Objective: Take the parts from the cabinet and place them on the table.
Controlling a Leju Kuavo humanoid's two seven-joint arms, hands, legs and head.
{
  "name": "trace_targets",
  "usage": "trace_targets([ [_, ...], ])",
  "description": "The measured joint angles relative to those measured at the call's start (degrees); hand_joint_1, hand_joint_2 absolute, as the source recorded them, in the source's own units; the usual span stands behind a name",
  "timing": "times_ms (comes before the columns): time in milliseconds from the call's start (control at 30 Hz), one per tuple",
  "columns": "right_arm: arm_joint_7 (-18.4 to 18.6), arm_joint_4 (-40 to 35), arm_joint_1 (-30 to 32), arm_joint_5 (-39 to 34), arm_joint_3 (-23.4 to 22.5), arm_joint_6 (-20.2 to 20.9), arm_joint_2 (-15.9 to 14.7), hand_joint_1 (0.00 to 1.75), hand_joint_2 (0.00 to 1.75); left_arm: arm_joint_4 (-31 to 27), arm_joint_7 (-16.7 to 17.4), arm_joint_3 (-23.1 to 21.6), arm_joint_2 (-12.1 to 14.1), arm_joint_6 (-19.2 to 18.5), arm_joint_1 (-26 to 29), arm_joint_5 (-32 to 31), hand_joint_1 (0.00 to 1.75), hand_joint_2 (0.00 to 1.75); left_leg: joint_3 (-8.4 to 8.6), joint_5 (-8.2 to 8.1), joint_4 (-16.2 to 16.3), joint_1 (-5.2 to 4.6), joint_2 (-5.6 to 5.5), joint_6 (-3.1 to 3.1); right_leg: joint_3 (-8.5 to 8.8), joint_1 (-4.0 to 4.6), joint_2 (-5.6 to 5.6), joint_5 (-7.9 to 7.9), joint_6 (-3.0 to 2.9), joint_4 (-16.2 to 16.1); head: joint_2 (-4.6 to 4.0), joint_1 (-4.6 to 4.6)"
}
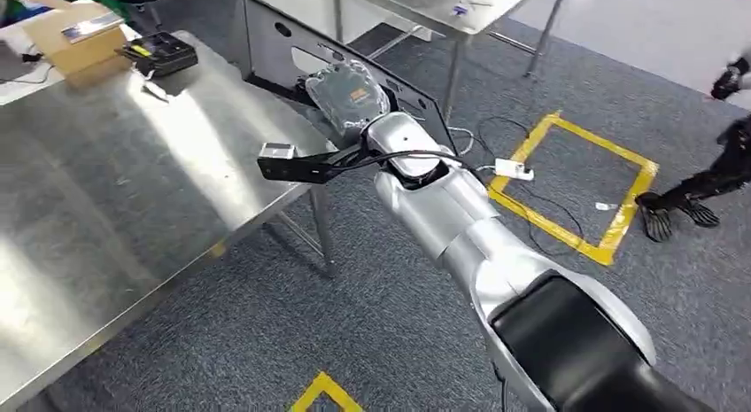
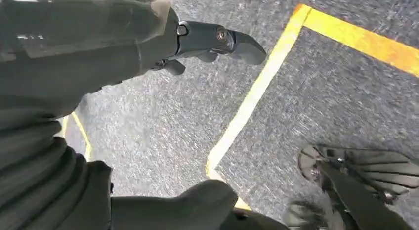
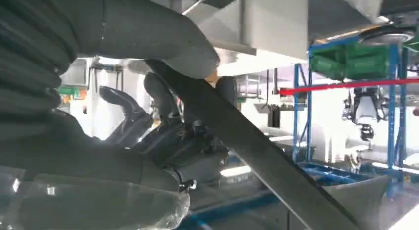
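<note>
The right hand (image 1: pixel 347 91) is gripping the large dark grey sheet-metal panel with punched holes (image 1: pixel 274 35) by its top edge, long axis running along the steel table's (image 1: pixel 106 190) near edge, while the left hand is empty.

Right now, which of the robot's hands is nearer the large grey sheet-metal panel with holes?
Right. The right hand grips the grey sheet-metal panel beside the steel table; the left hand hangs down over the carpeted floor, apart from it.

Workshop/test lab: steel table (image 1: pixel 133 208) w/ yellow floor tape (image 1: pixel 576 177) beside it, grey carpet, blue racking (image 3: pixel 346 106) further off.
</note>
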Motion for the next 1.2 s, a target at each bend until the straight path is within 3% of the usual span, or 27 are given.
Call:
trace_targets([
  [33, 0.2, 0.0, 0.1, 0.0, 0.2, 0.0, -0.1, 1.75, 1.75, 0.0, -0.1, 0.0, 0.0, -0.1, 0.0, 0.0, 0.00, 1.75, -0.06, -0.01, 0.0, 0.01, -0.82, 0.01, -2.14, -0.03, 0.21, -1.27, 0.09, 4.1, 0.00, 0.13],
  [67, 0.3, 0.2, 0.1, 0.3, 0.4, -0.2, -0.1, 1.75, 1.75, 0.0, -0.1, 0.0, -0.1, -0.1, 0.0, 0.0, 0.00, 1.75, -0.06, 0.00, 0.0, 0.01, -1.66, 0.01, -3.36, -0.05, 0.30, -1.50, 0.46, 6.2, 0.00, 0.13],
  [100, 0.4, 0.4, 0.1, 0.4, 0.7, -0.3, -0.1, 1.75, 1.75, 0.0, -0.1, 0.1, -0.1, -0.1, 0.0, -0.1, 0.00, 1.75, -0.05, 0.01, 0.1, 0.01, -2.45, -0.03, -3.01, -0.09, 0.31, -0.64, 0.91, 5.1, 0.00, 0.09],
  [133, 0.5, 0.5, 0.0, 0.5, 0.7, -0.3, 0.0, 1.75, 1.75, 0.0, -0.1, 0.1, -0.1, -0.1, 0.0, -0.1, 0.00, 1.75, -0.04, 0.01, 0.1, 0.05, -3.24, -0.05, -1.46, -0.16, 0.38, 1.10, 1.48, 1.6, 0.00, 0.17],
  [167, 0.6, 0.6, -0.1, 0.5, 0.7, -0.4, 0.0, 1.75, 1.75, 0.0, -0.1, 0.2, -0.2, -0.2, 0.1, -0.1, 0.00, 1.75, -0.02, 0.03, 0.2, 0.08, -4.11, -0.16, 1.21, -0.38, 0.85, 3.60, 2.08, -4.2, 0.00, 0.17],
  [233, 0.7, 0.7, -0.3, 0.6, 0.7, -0.4, -0.1, 1.75, 1.75, 0.0, -0.2, 0.3, -0.2, -0.2, 0.0, -0.2, 0.00, 1.75, -0.05, 0.00, 0.3, 0.11, -4.85, -0.36, 3.76, -0.77, 2.45, 5.69, 2.45, -9.7, 0.00, 0.22],
  [267, 0.8, 0.8, -0.4, 0.7, 0.8, -0.4, -0.3, 1.75, 1.75, 0.0, -0.2, 0.4, -0.2, -0.2, 0.0, -0.2, 0.00, 1.75, -0.28, -0.02, 0.4, -0.10, -5.34, -0.78, 4.47, -0.93, 4.15, 6.24, 2.31, -12.1, 0.00, 0.22],
  [400, 1.1, 1.2, -0.5, 1.4, 0.9, -0.4, 0.0, 1.75, 1.75, 0.0, -0.5, 0.5, -0.3, -0.2, 0.5, -0.2, 0.00, 1.75, -0.74, 0.27, 0.0, 0.30, -6.97, -2.35, 5.13, -0.60, 2.20, 6.82, 0.82, -12.5, 0.00, 0.28],
  [433, 1.2, 1.2, -0.8, 1.7, 1.0, -0.4, 0.1, 1.75, 1.75, 0.0, -0.5, 0.6, -0.2, -0.2, 0.6, -0.2, 0.00, 1.75, -1.00, -0.12, 0.5, 0.45, -5.38, -2.47, 5.27, -1.27, 1.68, 7.23, 0.19, -13.0, 0.00, 0.15],
  [467, 1.3, 1.2, -0.9, 1.8, 1.1, -0.4, 0.2, 1.75, 1.75, 0.0, -0.6, 0.6, -0.3, -0.3, 0.6, -0.2, 0.00, 1.75, -1.81, -1.54, 2.5, 0.07, -2.12, -2.64, 5.43, -1.17, 1.28, 7.21, -0.26, -13.1, 0.00, -0.27],
  [500, 1.4, 1.3, -1.1, 1.8, 1.1, -0.4, 0.1, 1.75, 1.75, 0.0, -0.6, 0.7, -0.3, -0.3, 0.5, -0.2, 0.00, 1.75, -3.35, -3.47, 5.7, 0.13, -0.85, -2.84, 5.51, -1.08, 0.80, 7.08, -0.47, -13.1, 0.00, -0.48],
  [567, 1.6, 1.6, -1.0, 1.9, 1.2, -0.4, 0.0, 1.75, 1.75, 0.0, -0.6, 0.9, -0.3, -0.4, 0.5, -0.2, 0.00, 1.75, -8.02, -7.40, 15.1, 0.35, 0.09, -3.19, 5.60, -0.78, -0.53, 6.88, -0.68, -13.1, 0.00, -0.46],
  [600, 1.6, 1.9, -0.8, 2.0, 1.2, -0.4, -0.1, 1.75, 1.75, 0.0, -0.6, 0.9, -0.3, -0.3, 0.4, -0.2, 0.00, 1.75, -9.56, -7.90, 17.9, 0.39, 0.21, -3.35, 5.61, -0.68, -1.20, 6.81, -0.76, -13.0, 0.00, -0.46],
  [633, 1.8, 1.9, -0.8, 2.2, 1.2, -0.4, 0.0, 1.75, 1.75, 0.0, -0.6, 0.9, -0.3, -0.3, 0.5, -0.2, 0.00, 1.75, -9.54, -7.23, 17.7, 0.41, 0.32, -3.41, 5.67, -0.65, -1.76, 6.72, -0.84, -13.0, 0.00, -0.42],
  [667, 1.9, 2.0, -0.8, 2.3, 1.3, -0.4, 0.0, 1.75, 1.75, 0.0, -0.6, 1.0, -0.3, -0.3, 0.5, -0.2, 0.00, 1.75, -8.09, -5.20, 14.7, 0.41, 0.53, -3.38, 5.79, -0.64, -2.35, 6.61, -0.93, -13.0, 0.00, -0.48],
  [700, 2.1, 2.1, -0.8, 2.2, 1.3, -0.4, 0.0, 1.75, 1.75, 0.0, -0.6, 1.0, -0.3, -0.3, 0.6, -0.2, 0.00, 1.75, -5.46, -2.64, 9.7, 0.40, 1.05, -3.30, 5.98, -0.64, -2.86, 6.42, -0.77, -13.0, 0.00, -0.46],
  [733, 2.1, 2.1, -0.9, 2.2, 1.3, -0.4, -0.1, 1.75, 1.75, 0.0, -0.6, 1.0, -0.3, -0.3, 0.6, -0.2, 0.00, 1.75, -2.57, -0.42, 4.5, 0.36, 2.54, -3.14, 6.16, -0.61, -3.29, 6.22, -0.53, -13.0, 0.00, -0.48],
  [767, 2.1, 2.1, -1.0, 2.2, 1.3, -0.4, -0.2, 1.75, 1.75, 0.0, -0.7, 1.0, -0.3, -0.3, 0.5, -0.2, 0.00, 1.75, -0.71, -0.43, 0.9, 0.00, 5.66, -2.97, 6.30, -0.19, -3.69, 6.00, -0.24, -13.0, 0.00, -0.48],
  [800, 2.1, 2.2, -1.1, 2.2, 1.3, -0.4, -0.3, 1.75, 1.75, 0.0, -0.8, 1.0, -0.3, -0.4, 0.4, -0.3, 0.00, 1.75, -0.69, -0.32, 0.7, -0.31, 4.72, -2.23, 6.17, 0.50, -4.07, 5.83, 0.05, -12.9, 0.00, -0.33],
  [900, 2.2, 2.3, -1.1, 2.2, 1.3, -0.3, -0.3, 1.75, 1.75, 0.0, -1.0, 1.0, -0.3, -0.6, 0.3, -0.3, 0.00, 1.75, -1.06, -0.41, 0.8, -0.68, 2.87, -1.46, 6.59, 0.43, -5.67, 5.64, 0.59, -13.3, 0.00, -0.07],
  [933, 2.2, 2.3, -1.2, 2.3, 1.3, -0.3, -0.2, 1.75, 1.75, 0.0, -1.0, 1.0, -0.3, -0.6, 0.3, -0.3, 0.00, 1.75, -0.48, 0.03, 0.1, -0.14, 2.18, -0.81, 6.59, 0.73, -5.47, 5.17, 1.15, -12.9, 0.00, -0.04],
  [967, 2.2, 2.3, -1.2, 2.4, 1.3, -0.3, -0.3, 1.75, 1.75, 0.0, -1.1, 1.0, -0.4, -0.6, 0.3, -0.4, 0.00, 1.75, -0.32, 0.12, -0.1, -0.13, 1.65, -0.58, 5.92, 0.28, -2.83, 4.32, 1.22, -11.5, 0.00, 0.09],
  [1000, 2.2, 2.3, -1.4, 2.4, 1.3, -0.4, -0.6, 1.75, 1.75, 0.0, -1.1, 1.0, -0.3, -0.6, 0.3, -0.5, 0.00, 1.75, -0.32, 0.28, -0.1, -0.06, 1.25, -0.07, 4.44, 0.06, -1.05, 2.73, 0.84, -8.2, 0.00, 0.09],
  [1067, 2.4, 2.6, -1.3, 2.6, 1.4, -0.3, -1.1, 1.75, 1.75, 0.0, -1.3, 1.0, -0.4, -0.6, 0.1, -0.8, 0.00, 1.75, -0.38, 0.24, -0.1, -0.09, -0.28, 0.07, -0.36, -0.13, -0.02, -0.89, 0.37, 1.4, 0.00, 0.17],
  [1100, 2.4, 2.8, -1.1, 2.6, 1.4, -0.3, -1.4, 1.75, 1.75, 0.0, -1.4, 1.0, -0.4, -0.6, 0.1, -0.8, 0.00, 1.75, -0.38, 0.24, -0.1, -0.09, -1.28, 0.07, -2.55, -0.12, 0.13, -1.84, 0.57, 5.4, 0.00, 0.24],
  [1133, 2.4, 2.9, -1.0, 2.6, 1.4, -0.3, -1.6, 1.75, 1.75, 0.0, -1.4, 1.0, -0.4, -0.6, 0.1, -0.8, 0.00, 1.75, -0.38, 0.24, -0.1, -0.10, -2.02, 0.06, -3.17, -0.12, 0.27, -1.54, 0.86, 5.9, 0.00, 0.26],
  [1200, 2.4, 3.0, -1.0, 2.6, 1.4, -0.3, -1.6, 1.75, 1.75, 0.0, -1.4, 1.0, -0.4, -0.6, 0.1, -0.9, 0.00, 1.75, -0.34, 0.26, 0.0, -0.10, -3.50, 0.01, -0.47, -0.17, 0.60, 2.02, 1.80, -1.1, 0.00, 0.22],
])
